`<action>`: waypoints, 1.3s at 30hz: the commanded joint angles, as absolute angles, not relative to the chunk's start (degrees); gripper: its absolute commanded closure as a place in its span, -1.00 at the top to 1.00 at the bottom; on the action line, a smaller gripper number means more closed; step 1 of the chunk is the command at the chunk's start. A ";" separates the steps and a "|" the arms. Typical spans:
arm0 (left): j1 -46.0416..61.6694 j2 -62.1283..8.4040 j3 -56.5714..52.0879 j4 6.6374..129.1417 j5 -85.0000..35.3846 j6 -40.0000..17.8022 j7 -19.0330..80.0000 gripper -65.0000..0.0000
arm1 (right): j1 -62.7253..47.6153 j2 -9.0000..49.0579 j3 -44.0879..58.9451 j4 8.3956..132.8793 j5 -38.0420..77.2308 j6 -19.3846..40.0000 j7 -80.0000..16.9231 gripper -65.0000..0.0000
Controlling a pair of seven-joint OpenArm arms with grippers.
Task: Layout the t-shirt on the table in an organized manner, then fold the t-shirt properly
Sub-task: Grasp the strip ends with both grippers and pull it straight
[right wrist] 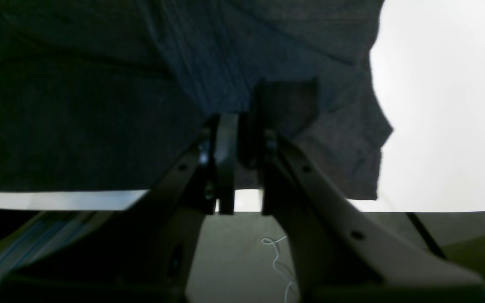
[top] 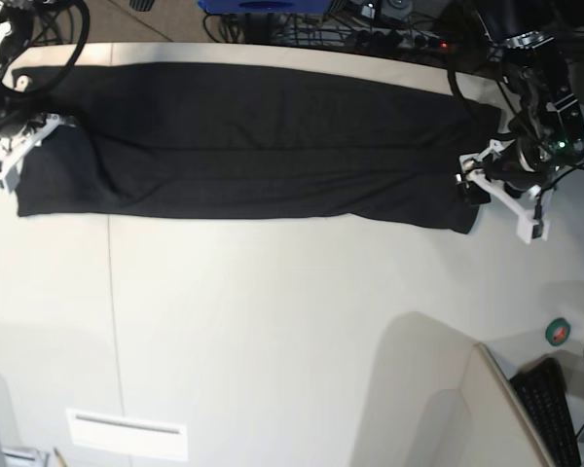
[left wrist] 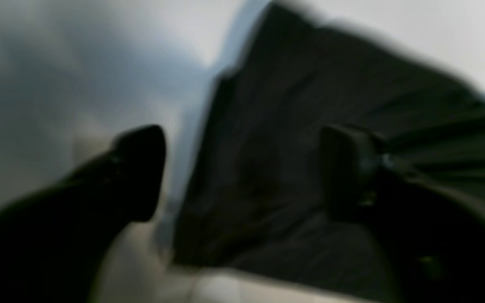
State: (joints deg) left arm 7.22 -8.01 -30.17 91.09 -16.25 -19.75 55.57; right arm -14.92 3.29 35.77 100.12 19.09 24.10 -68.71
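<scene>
The left gripper (left wrist: pixel 242 172) had its two fingers spread wide apart, with nothing clamped between them, though its wrist view was badly blurred. The right gripper (right wrist: pixel 242 126) had its jaws drawn close, a narrow gap left between them, dark cloth lying just past the fingertips.

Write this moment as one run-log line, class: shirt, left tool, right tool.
t-shirt: long folded band on table | left tool: open over the shirt's end | right tool: nearly closed at other end, grip unclear
</scene>
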 commanded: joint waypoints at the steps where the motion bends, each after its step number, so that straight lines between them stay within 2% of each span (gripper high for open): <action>1: 6.90 -8.22 -29.58 91.91 -16.48 -19.74 53.93 -0.12 | -14.11 3.91 35.91 100.79 19.47 24.40 -66.51 -0.74; 3: 6.90 -7.34 -28.18 91.91 -16.48 -19.74 52.79 -0.81 | -14.20 3.82 35.56 100.18 19.30 24.31 -63.16 -0.81; 4: 6.90 -6.90 -27.47 91.91 -16.48 -19.74 52.62 -1.00 | -14.29 3.82 35.56 99.65 19.30 24.31 -61.76 -0.87; 5: 6.81 -6.55 -26.59 91.91 -16.48 -19.74 52.53 -1.00 | -14.29 3.82 35.56 99.12 19.30 24.31 -60.53 -0.98; 6: 6.73 -6.29 -25.89 91.82 -16.48 -19.65 52.44 -1.00 | -14.29 3.91 35.56 98.59 19.30 24.31 -59.30 -1.00; 11: 5.93 -6.64 -22.11 85.85 -16.40 -18.86 52.35 -1.00 | -12.35 4.26 35.38 90.07 19.21 24.31 -53.41 -1.00; 16: 2.95 -7.87 -18.15 76.70 -16.40 -13.49 51.56 -1.00 | -8.75 6.64 35.38 76.44 19.21 24.13 -47.69 -1.00; 21: -3.30 -8.84 -11.12 64.48 -16.40 -13.14 43.91 -1.00 | -3.56 10.42 35.38 62.73 19.12 23.96 -40.66 -1.00; 26: -9.54 -8.75 -9.27 58.15 -16.48 -13.14 43.12 -1.00 | 0.66 13.93 35.38 55.08 19.12 22.73 -35.47 -1.00; 29: -11.38 -8.75 -9.36 59.21 -16.57 -13.05 43.47 -1.00 | 2.59 15.25 35.38 53.93 19.21 19.65 -34.33 -1.00; 32: -10.95 -8.75 -9.45 64.31 -16.84 -13.05 44.88 -1.00 | 3.30 15.43 35.38 55.34 19.21 19.82 -34.42 -1.00; 39: -6.11 -9.10 -19.12 80.66 -17.01 -13.41 51.82 -1.00 | 0.48 12.26 35.47 69.67 19.30 19.82 -34.51 -1.00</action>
